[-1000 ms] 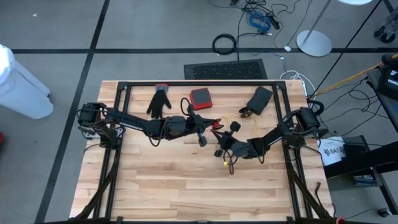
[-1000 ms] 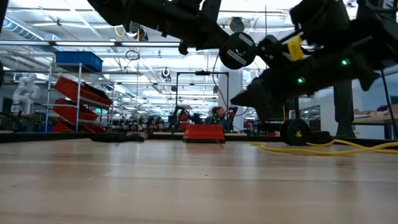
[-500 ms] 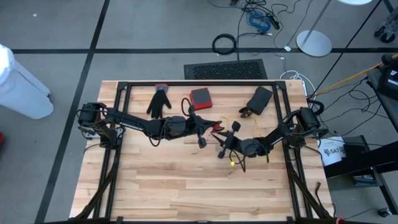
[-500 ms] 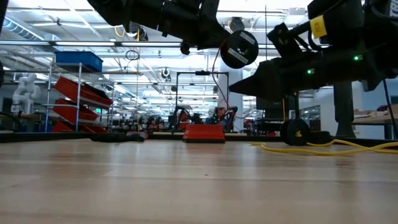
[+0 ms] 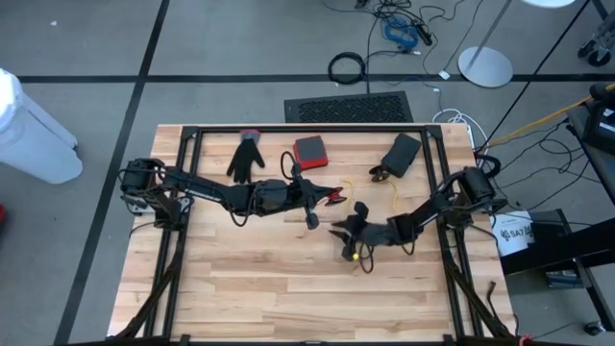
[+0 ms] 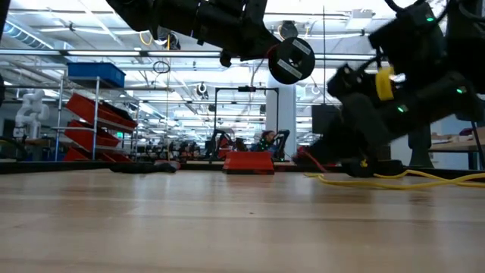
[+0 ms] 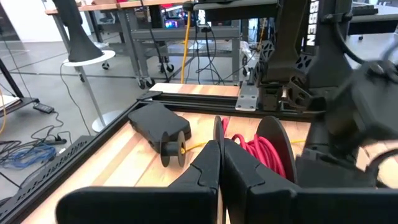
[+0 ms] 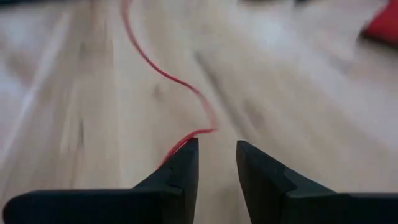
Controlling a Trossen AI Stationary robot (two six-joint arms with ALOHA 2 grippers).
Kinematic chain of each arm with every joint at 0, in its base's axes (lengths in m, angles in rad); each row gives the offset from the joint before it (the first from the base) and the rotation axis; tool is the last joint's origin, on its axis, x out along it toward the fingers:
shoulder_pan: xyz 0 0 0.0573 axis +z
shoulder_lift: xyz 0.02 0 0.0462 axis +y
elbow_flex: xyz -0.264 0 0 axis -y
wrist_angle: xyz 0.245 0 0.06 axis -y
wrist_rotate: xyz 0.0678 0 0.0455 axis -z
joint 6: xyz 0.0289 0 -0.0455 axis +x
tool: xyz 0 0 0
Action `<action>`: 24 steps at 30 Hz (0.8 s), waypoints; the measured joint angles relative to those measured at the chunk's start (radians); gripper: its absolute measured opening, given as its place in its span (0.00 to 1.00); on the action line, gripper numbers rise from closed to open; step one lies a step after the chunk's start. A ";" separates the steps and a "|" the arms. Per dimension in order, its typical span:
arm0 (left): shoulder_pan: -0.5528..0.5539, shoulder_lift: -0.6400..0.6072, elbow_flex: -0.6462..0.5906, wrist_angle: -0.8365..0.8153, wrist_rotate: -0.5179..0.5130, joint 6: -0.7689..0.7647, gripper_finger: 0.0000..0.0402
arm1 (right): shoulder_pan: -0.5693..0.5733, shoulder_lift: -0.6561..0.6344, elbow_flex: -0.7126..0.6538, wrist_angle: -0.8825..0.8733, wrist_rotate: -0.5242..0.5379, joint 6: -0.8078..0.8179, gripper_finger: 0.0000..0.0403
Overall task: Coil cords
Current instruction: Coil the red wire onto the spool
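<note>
A black spool (image 7: pixel 261 146) wound with red cord hangs above the table's middle, with my left gripper (image 7: pixel 219 165) shut on it; the high view shows the spool (image 5: pixel 332 197) there too. A loose run of the red cord (image 8: pixel 163 71) lies on the wood. It reaches my right gripper (image 8: pixel 216 158), which stands open just above the table (image 5: pixel 338 234), nearer the front than the spool. The yellow cord (image 5: pixel 392 195) lies on the table at the far right, running to a small black reel (image 7: pixel 171 148). My left gripper pinches the spool's thin black flange (image 7: pixel 217 127) by its rim between its two shut fingers, coming level from the table's left. The spool is lifted clear of the table, standing on edge. My right gripper: the red cord runs up to the outer side of one fingertip (image 8: pixel 184 149); I cannot tell whether they touch.
A red box (image 5: pixel 309 150) and a black glove (image 5: pixel 247 157) lie at the far side. A black case (image 5: pixel 402 151) sits at the far right beside the small reel. A dark frame (image 5: pixel 307 129) runs round the table. Bare wood fills the near half.
My right gripper has dropped from below the spool's height to just above the table and drifted a little toward the near edge. The red cord's loose run has come down with it and now lies on the wood. The spool has stayed up in my left gripper.
</note>
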 joint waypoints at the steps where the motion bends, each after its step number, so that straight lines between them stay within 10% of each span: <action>1: 0.000 0.000 0.000 0.000 0.000 0.000 0.02 | 0.012 0.000 0.000 -0.040 0.000 0.032 0.24; 17: 0.000 0.000 0.000 0.000 0.000 -0.001 0.02 | 0.164 -0.179 0.000 -0.660 0.192 0.402 0.24; 24: 0.000 0.000 0.000 0.002 0.000 -0.001 0.02 | 0.218 -0.257 -0.002 -0.536 0.391 0.260 0.24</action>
